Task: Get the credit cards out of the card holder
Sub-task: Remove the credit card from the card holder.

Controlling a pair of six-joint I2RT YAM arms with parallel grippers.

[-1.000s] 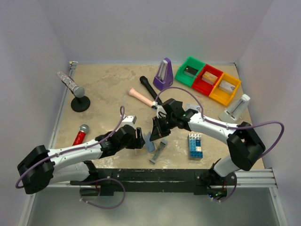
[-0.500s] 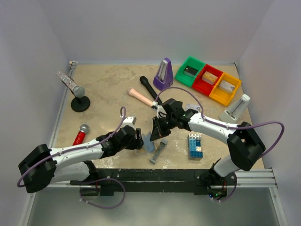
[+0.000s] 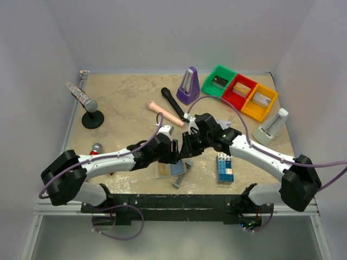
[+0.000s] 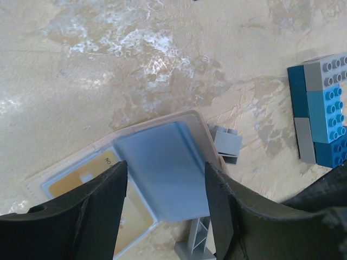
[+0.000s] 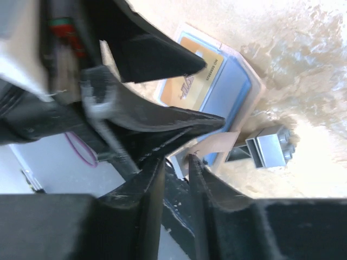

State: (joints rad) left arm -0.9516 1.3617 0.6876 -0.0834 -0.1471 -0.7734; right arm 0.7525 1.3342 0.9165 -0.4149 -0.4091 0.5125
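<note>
beige stone-patterned table (image 3: 119, 103), with the card holder (image 3: 168, 169) lying near its front edge, at mid-width.
from the left: the left gripper (image 4: 165, 173) has its fingers set wide, open above the holder's blue panel, holding nothing; the other panel also lies flat on the table with a tan credit card (image 4: 81, 181) in its pocket; the right gripper (image 5: 174, 162) has its fingers a little apart, tips well above the table and the holder; a blue-and-white brick stack (image 3: 225, 167) lies further right.

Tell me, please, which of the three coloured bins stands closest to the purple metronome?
The green bin, leftmost in the row, right beside the metronome; the red bin and orange bin lie farther right.
</note>
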